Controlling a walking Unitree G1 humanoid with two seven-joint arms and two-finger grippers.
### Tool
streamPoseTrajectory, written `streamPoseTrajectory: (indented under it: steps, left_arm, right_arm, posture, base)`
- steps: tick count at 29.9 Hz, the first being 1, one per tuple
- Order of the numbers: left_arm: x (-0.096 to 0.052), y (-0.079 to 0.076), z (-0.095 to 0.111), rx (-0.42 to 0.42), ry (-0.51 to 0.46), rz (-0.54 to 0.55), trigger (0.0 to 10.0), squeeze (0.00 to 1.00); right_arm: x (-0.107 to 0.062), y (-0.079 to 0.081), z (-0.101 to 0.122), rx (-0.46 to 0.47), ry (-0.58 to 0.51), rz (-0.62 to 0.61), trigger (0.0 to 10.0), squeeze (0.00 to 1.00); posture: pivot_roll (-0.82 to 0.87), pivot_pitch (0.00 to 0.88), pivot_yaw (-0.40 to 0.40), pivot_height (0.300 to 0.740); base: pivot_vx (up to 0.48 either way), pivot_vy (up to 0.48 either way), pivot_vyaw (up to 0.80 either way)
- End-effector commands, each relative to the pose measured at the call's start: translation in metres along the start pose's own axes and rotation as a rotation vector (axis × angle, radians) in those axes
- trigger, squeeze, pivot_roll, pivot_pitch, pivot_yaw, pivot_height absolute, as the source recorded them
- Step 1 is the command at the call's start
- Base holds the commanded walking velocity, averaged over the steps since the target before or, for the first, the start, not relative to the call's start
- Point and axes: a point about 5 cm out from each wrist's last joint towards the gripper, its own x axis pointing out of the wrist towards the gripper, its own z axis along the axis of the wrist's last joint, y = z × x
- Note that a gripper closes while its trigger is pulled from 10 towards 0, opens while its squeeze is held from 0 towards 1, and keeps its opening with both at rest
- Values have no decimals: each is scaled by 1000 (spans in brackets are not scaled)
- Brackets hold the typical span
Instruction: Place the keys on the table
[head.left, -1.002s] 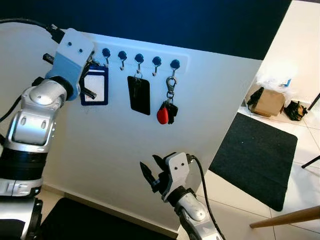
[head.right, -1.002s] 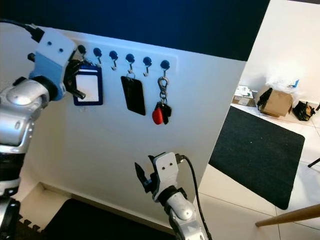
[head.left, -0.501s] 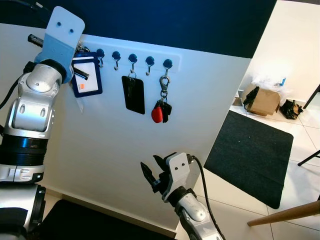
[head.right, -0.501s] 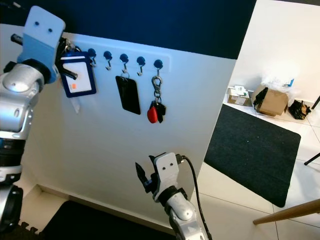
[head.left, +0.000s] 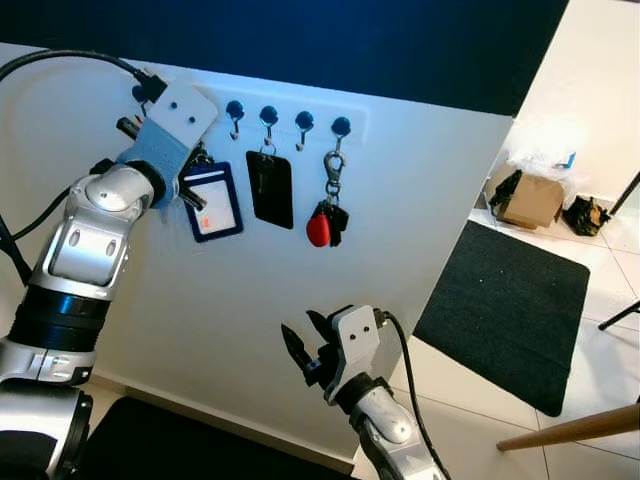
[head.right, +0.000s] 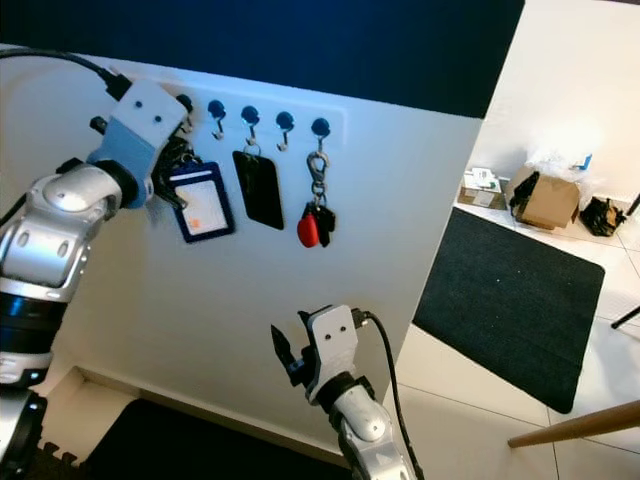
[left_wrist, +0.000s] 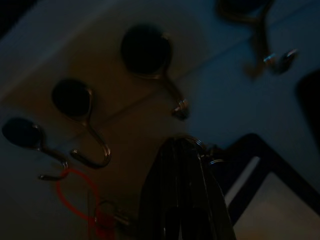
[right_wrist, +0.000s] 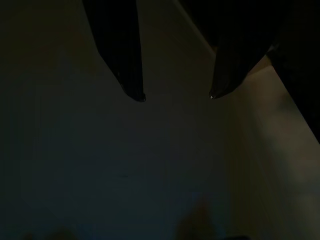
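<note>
1. Our left tool (head.left: 192, 172) is clamped on the blue badge holder (head.left: 214, 203) near the hooks.
2. The keys (head.left: 326, 222) hang lengthwise on the rightmost hook.
3. Our right tool (head.left: 308, 350), fingers apart, idles below.

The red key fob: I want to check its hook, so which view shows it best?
The left eye view: the red key fob hangs unobstructed from the rightmost hook. The right eye view shows the same. The wrist views are too dark to make it out.

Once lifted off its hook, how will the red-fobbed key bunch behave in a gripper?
The key bunch hangs from a clip on its hook, so it likely dangles and swings. Several loose pieces suggest it shifts and may slip unless pinched at the clip.
</note>
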Motion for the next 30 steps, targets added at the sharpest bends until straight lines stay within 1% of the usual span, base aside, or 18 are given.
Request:
streamPoseTrajectory:
  steps: [1, 3, 4, 5, 8, 10, 13, 14, 15, 16, 17, 18, 19, 24, 26, 27, 30]
  left_arm:
    - [1, 13, 12, 27, -43, 73, 10000, 0]
    - [0, 24, 19, 24, -72, 150, 10000, 0]
    - [0, 24, 19, 24, -72, 150, 10000, 0]
    - [-4, 27, 23, 20, -88, 157, 10000, 0]
    - [-5, 28, 24, 19, -92, 157, 10000, 0]
    - [-10, 27, 21, 40, -83, 128, 10000, 0]
    - [-24, 19, 13, 56, -68, 13, 10000, 0]
    - [-24, 19, 13, 56, -68, 13, 10000, 0]
    - [-33, 13, 13, 31, -82, -56, 10000, 0]
    - [-33, 13, 13, 31, -82, -56, 10000, 0]
    - [-36, 12, 13, 16, -90, -79, 10000, 0]
    - [-36, 12, 13, 16, -90, -79, 10000, 0]
    - [-41, 12, 14, -7, -99, -90, 10000, 0]
    - [-43, 14, 16, -38, -126, -65, 10000, 0]
    - [-43, 14, 16, -38, -126, -65, 10000, 0]
    - [-43, 15, 22, -54, -160, -65, 10000, 0]
    - [-45, 15, 29, -60, -182, -75, 10000, 0]
  right_arm:
    - [-3, 5, -5, 34, 9, -9, 10000, 0]
    - [-4, 4, -5, 34, 10, -12, 10000, 0]
    - [-4, 4, -5, 34, 10, -12, 10000, 0]
    - [-4, 4, -5, 33, 10, -14, 10000, 0]
    - [-4, 4, -5, 33, 10, -14, 10000, 0]
    - [-4, 4, -5, 32, 8, -15, 10000, 0]
    - [-4, 4, -5, 32, 8, -14, 10000, 0]
    - [-4, 4, -5, 32, 8, -14, 10000, 0]
    - [-4, 3, -5, 30, 8, -11, 10000, 0]
    - [-4, 3, -5, 30, 8, -11, 10000, 0]
    - [-4, 3, -5, 30, 9, -10, 10000, 0]
    - [-4, 3, -5, 30, 9, -10, 10000, 0]
    - [-3, 3, -5, 28, 9, -5, 10000, 0]
    - [-1, 4, -4, 27, 8, 6, 10000, 0]
    - [-1, 4, -4, 27, 8, 6, 10000, 0]
    - [0, 4, -4, 26, 7, 9, 10000, 0]
    - [0, 4, -4, 25, 7, 9, 10000, 0]
  posture:
    - [270, 172, -16, 740]
    - [268, 170, -15, 740]
    - [268, 170, -15, 740]
    - [268, 169, -14, 740]
    - [268, 169, -14, 740]
    - [268, 166, -14, 740]
    - [269, 166, -18, 740]
    - [269, 166, -18, 740]
    - [272, 166, -24, 740]
    - [272, 166, -24, 740]
    - [273, 165, -25, 740]
    - [273, 165, -25, 740]
    - [277, 163, -32, 740]
    - [278, 161, -37, 740]
    - [278, 161, -37, 740]
    - [275, 158, -38, 740]
    - [273, 158, -37, 740]
  base:
    - [0, 0, 0]
    - [0, 0, 0]
    - [0, 0, 0]
    - [0, 0, 0]
    - [0, 0, 0]
    - [0, 0, 0]
    - [0, 0, 0]
    - [0, 0, 0]
    - [0, 0, 0]
    - [0, 0, 0]
    - [0, 0, 0]
    - [0, 0, 0]
    - [0, 0, 0]
    - [0, 0, 0]
    - [0, 0, 0]
    - [0, 0, 0]
    - [0, 0, 0]
